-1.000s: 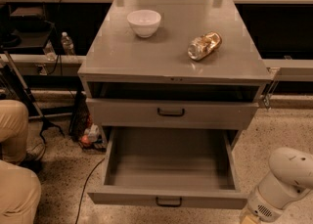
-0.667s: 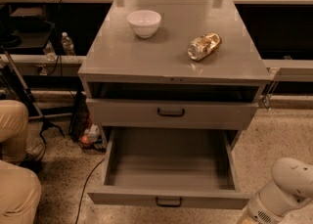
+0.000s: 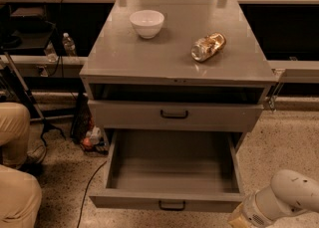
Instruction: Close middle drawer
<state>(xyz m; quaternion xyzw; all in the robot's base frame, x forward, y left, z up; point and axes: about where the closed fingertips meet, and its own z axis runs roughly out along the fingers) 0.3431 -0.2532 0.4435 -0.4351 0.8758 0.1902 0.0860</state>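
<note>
While the middle drawer [image 3: 172,170] stands open, the gripper [image 3: 241,219] sits by its front right corner — clenched or released, I cannot tell.

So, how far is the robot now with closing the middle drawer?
Done: nothing yet. The middle drawer stands pulled far out of the cabinet. In hand: the gripper is low at the bottom right, beside the drawer's front right corner and away from its handle. Left: the whole push in.
</note>
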